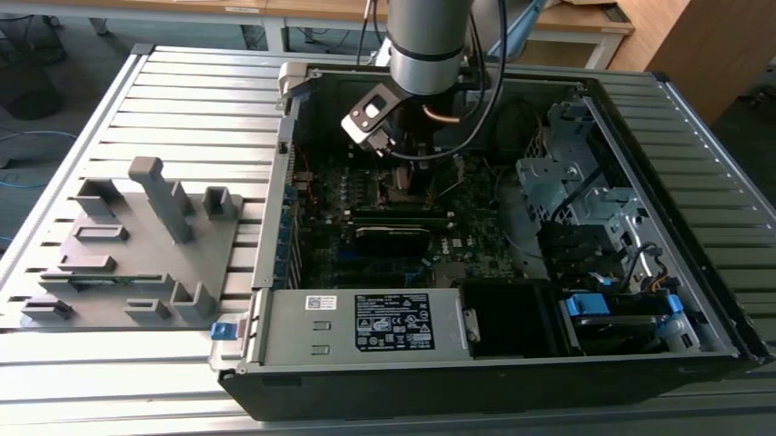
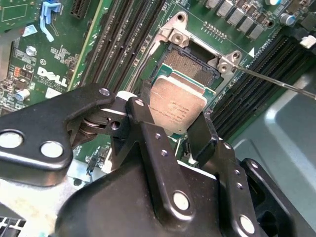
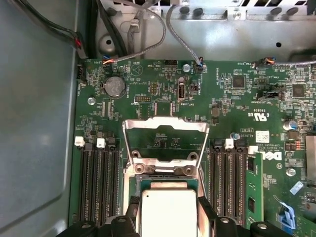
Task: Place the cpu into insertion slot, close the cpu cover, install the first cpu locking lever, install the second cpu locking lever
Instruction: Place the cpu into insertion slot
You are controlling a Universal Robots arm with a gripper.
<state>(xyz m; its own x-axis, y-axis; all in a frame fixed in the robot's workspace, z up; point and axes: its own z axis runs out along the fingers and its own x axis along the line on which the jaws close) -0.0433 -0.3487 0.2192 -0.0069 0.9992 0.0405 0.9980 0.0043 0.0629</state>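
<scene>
We see an open computer case (image 1: 485, 400) on a slatted table (image 1: 194, 91), a grey fixture (image 1: 134, 245) beside it at the exterior view's left. On its motherboard (image 3: 237, 98) sits a coin battery (image 3: 114, 86)
</scene>
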